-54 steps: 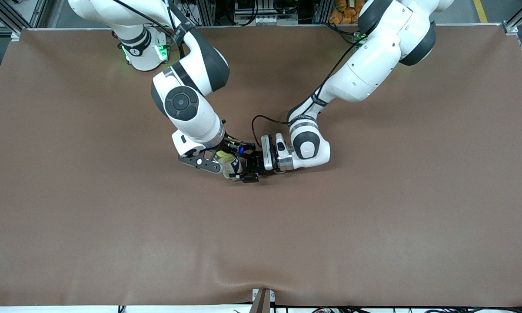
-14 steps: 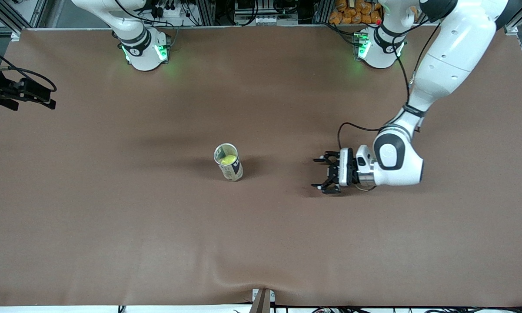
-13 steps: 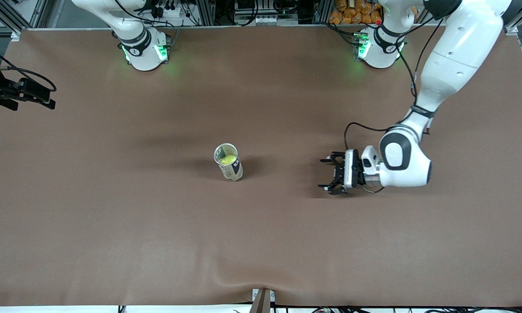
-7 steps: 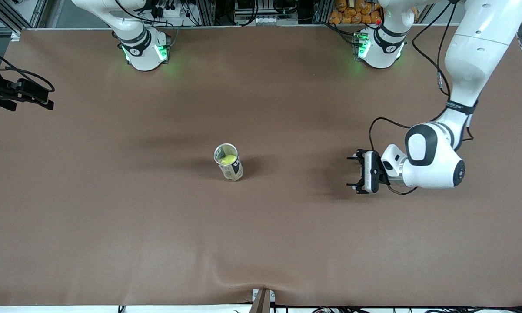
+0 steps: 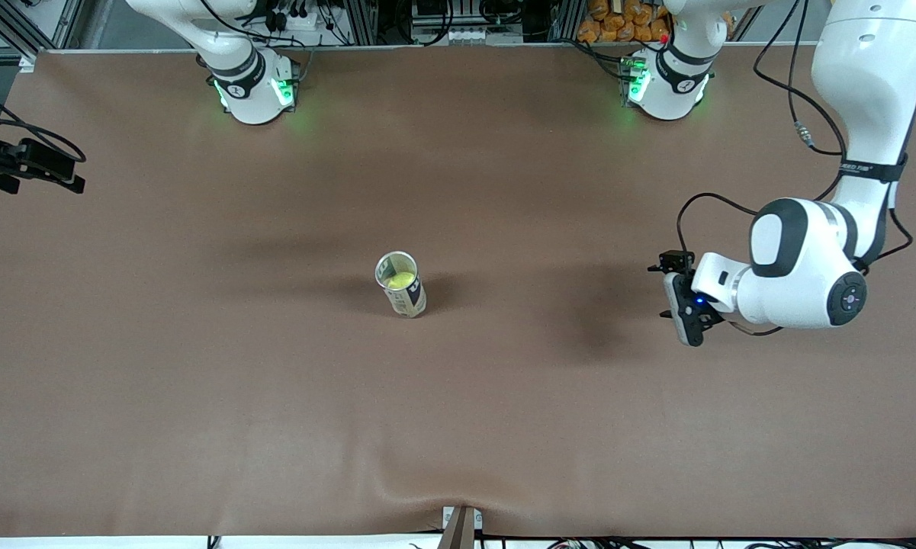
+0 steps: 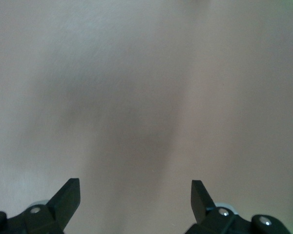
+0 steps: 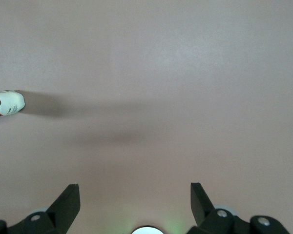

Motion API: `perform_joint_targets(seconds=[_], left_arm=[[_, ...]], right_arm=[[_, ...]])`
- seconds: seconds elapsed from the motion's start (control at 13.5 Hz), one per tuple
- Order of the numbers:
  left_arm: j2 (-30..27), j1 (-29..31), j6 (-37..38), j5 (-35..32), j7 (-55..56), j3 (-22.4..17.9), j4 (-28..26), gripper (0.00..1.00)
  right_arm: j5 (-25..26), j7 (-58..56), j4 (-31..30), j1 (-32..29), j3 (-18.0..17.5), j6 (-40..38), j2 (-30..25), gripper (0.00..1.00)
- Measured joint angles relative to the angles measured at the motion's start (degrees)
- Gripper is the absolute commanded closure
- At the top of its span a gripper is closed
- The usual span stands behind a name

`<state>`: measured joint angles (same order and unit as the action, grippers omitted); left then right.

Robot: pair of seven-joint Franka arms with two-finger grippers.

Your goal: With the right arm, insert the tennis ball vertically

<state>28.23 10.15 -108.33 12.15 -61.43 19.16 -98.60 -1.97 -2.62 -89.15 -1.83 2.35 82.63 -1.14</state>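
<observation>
- Tennis ball [image 5: 401, 280] is sitting inside the upright can [image 5: 402, 286], mid-tabletop [image 5: 458, 396].
- Left claw [image 5: 677, 293], spread, is hovering at the can's 3 o'clock.
- Right claw [image 7: 135, 200], spread, is hanging at 10 o'clock, empty.

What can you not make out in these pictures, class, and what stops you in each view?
- Right gripper: front view's edge cuts off its arm.
- Can: right wrist view's edge cuts it off.
- Tennis ball: the can hides all but its top.
- Left gripper: seen end-on in the front view.
</observation>
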Motion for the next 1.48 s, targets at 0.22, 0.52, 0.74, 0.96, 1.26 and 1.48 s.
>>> perform_joint_targets(seconds=[0.22,0.52,0.74,0.96,1.26,1.48], left_arm=[[-0.02,-0.03,5.53,-5.57,14.12,0.38,4.23,0.00],[-0.09,-0.13,11.82,-9.01,29.42,0.52,10.23,0.00],[-0.09,-0.20,12.45,-10.09,38.30,0.66,11.25,0.00],[-0.10,-0.20,12.46,-10.19,42.88,0.66,12.73,0.00],[-1.16,-0.09,12.55,-10.20,44.69,0.62,13.92,0.00],[-3.60,-0.08,13.81,-10.20,48.63,0.49,14.18,0.00]], right_arm=[[0.00,0.12,0.01,-0.02,-0.01,-0.61,0.00,0.00],[0.00,2.39,0.02,-0.01,-0.24,-0.59,0.00,0.00],[0.00,2.85,0.02,-0.01,-0.30,-0.46,0.00,0.00],[0.00,2.86,0.00,-0.02,-0.19,-0.46,0.00,0.00],[0.00,2.86,-0.02,-0.02,-0.22,-0.34,0.00,0.00],[0.00,2.86,-0.02,-0.02,-0.22,-0.31,0.00,0.00]])
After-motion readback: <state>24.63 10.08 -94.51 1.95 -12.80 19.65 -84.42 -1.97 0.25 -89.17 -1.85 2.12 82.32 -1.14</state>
